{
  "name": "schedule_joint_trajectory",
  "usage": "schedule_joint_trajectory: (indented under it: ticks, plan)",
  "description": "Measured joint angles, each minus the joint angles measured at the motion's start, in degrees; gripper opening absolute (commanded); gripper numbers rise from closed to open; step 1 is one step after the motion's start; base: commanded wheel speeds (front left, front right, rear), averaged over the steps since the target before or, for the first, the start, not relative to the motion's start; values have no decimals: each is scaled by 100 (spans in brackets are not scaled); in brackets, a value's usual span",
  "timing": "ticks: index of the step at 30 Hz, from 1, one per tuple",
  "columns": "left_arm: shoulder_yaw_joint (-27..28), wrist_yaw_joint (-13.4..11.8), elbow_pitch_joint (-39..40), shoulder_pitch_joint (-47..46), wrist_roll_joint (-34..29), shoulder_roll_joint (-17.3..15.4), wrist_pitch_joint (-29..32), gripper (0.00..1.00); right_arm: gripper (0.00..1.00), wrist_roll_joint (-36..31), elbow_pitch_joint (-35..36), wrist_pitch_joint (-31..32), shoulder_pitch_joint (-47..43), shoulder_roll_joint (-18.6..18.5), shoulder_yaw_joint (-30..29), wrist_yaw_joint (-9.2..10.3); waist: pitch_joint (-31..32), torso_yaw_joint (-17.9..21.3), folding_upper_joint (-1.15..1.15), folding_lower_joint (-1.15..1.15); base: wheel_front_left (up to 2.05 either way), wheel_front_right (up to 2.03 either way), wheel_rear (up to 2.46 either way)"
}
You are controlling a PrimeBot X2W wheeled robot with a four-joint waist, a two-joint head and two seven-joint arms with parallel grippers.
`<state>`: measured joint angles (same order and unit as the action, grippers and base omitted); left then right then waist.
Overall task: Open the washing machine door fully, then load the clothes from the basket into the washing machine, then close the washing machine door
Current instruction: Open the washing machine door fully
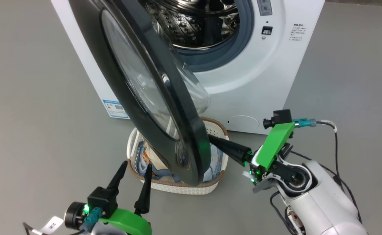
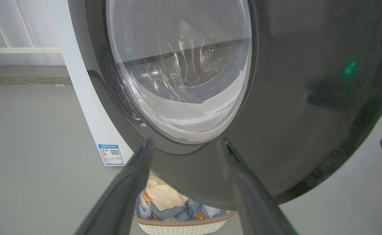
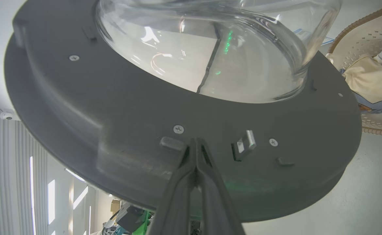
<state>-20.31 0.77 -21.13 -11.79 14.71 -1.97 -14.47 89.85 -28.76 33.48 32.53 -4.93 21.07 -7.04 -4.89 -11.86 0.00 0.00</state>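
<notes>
1. White-bodied washing machine (image 1: 259,81) fills the upper middle of the head view, standing on a grey floor (image 1: 30,130). Its steel drum (image 1: 197,26) is exposed at the top of the frame, and a blue sticker (image 1: 115,108) sits at its lower left corner.
2. Washing machine door (image 1: 145,88) stands partly swung out and is seen nearly edge-on. Its long axis runs from the upper left of the frame down to the lower centre. The glossy black outer face looks toward the frame's left, and the clear glass bowl bulges toward the right, back at the machine.
3. Basket (image 1: 191,189) sits on the floor in front of the machine, at lower centre, with the door's lower edge overlapping it.
4. Clothes (image 1: 215,160), light blue and cream, lie bundled inside the basket.
5. Right end effector (image 1: 217,143) reaches in from the lower right and points left. Its fingers are pressed together with nothing between them. In the right wrist view the tips sit at the door's inner rim, between a small bump and the metal latch hook (image 3: 244,145).
6. Left end effector (image 1: 137,164), at lower left, points up the frame with its fingers spread wide and nothing between them, just short of the door's outer face.
</notes>
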Motion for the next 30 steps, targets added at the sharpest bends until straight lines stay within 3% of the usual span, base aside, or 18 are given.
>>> schedule_joint_trajectory:
  ticks: [17,23,30]
  plan:
    - [96,4,-10,103,0,-1,0,100,0,421,-289,-648,36,67,548,-2,116,42,0,0,0,0,0]
    - [158,4,-7,103,0,-2,0,100,0,558,-169,-934,31,76,360,-2,105,118,0,0,0,0,0]
    - [193,4,-4,103,1,-2,1,100,0,568,467,-1326,-256,-96,15,-2,120,248,0,0,0,0,0]
